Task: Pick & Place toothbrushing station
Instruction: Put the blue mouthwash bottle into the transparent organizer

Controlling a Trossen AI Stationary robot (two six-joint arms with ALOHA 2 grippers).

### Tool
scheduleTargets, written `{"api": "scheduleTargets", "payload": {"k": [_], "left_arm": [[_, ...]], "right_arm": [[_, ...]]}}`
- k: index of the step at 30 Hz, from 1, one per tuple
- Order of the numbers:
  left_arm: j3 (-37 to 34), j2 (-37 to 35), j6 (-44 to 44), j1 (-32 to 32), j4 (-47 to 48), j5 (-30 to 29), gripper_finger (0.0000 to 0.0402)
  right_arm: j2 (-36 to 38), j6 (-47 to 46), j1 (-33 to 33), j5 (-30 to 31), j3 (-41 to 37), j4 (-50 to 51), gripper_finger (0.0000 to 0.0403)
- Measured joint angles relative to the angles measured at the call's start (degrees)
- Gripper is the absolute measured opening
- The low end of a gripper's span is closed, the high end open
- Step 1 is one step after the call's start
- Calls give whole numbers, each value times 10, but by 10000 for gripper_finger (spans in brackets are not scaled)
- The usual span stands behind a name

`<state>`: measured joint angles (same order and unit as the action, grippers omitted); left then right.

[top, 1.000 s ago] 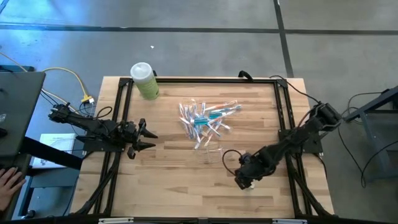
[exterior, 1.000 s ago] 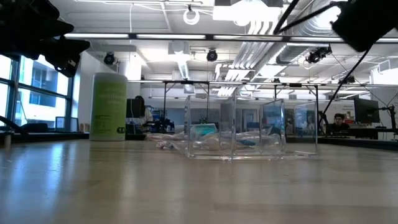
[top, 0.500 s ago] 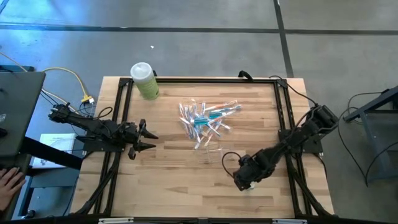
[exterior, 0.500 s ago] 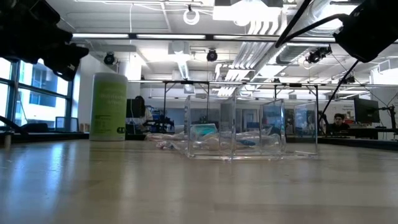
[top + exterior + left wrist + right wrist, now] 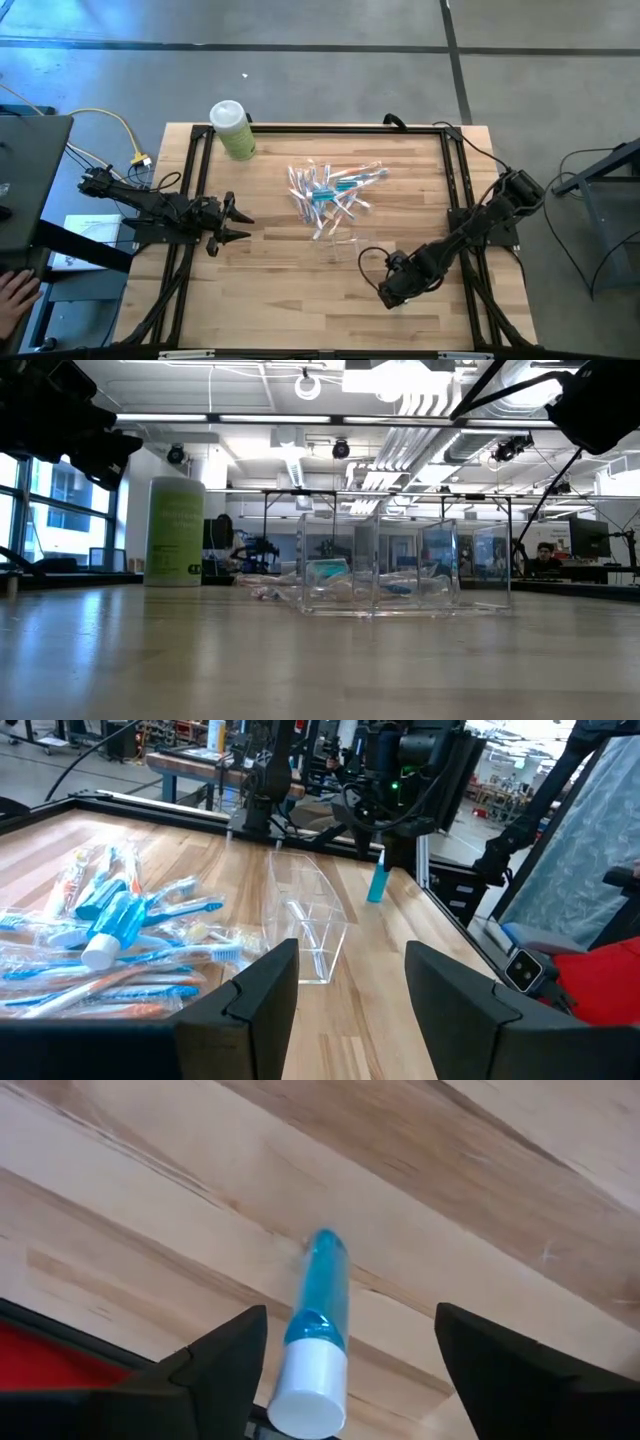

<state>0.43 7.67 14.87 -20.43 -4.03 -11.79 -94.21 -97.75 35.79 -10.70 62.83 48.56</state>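
We see the right gripper (image 5: 392,296) low over the wooden table (image 5: 270,290), near the front edge on the right side. Its fingers (image 5: 225,1355) stand apart, one on each side of a small blue tube w/ a white cap (image 5: 315,1330). The tube stands on the tabletop betw. them; no contact shows in the right wrist view, so nothing looks held.

The left gripper (image 5: 240,222) waits at the left side of the table, pointing toward the middle. Its jaws are spread and empty (the left wrist view looks straight through the gap).

The task's things sit around the table centre: a heap of toothbrushes (image 5: 325,192) in clear wrap, w/ teal and orange parts, and the see-through holder (image 5: 345,243) just toward the front-right of the heap. In the left wrist view the holder (image 5: 305,925) lies beside the pile (image 5: 110,945), apart from both grippers. From table height its compartments (image 5: 400,570) look clear; we can't tell what is inside vs. behind.

A light-green bottle (image 5: 232,130) w/ a white cap stands at the back-left corner, well apart from the rest.
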Motion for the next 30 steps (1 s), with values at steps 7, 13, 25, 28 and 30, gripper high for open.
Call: {"api": "scheduleTargets", "payload": {"k": [7, 13, 25, 28, 30], "left_arm": [[0, 0, 1, 0, 2, 0, 180], [0, 0, 2, 0, 2, 0, 180], [0, 0, 2, 0, 2, 0, 180], [0, 0, 2, 0, 2, 0, 180], [0, 0, 2, 0, 2, 0, 180]], "right_arm": [[0, 2, 7, 5, 0, -4, 252], [0, -1, 10, 2, 0, -5, 239], [0, -10, 10, -13, 0, -6, 190], [0, -10, 10, -13, 0, -7, 169], [0, -7, 10, -13, 0, -7, 152]]}}
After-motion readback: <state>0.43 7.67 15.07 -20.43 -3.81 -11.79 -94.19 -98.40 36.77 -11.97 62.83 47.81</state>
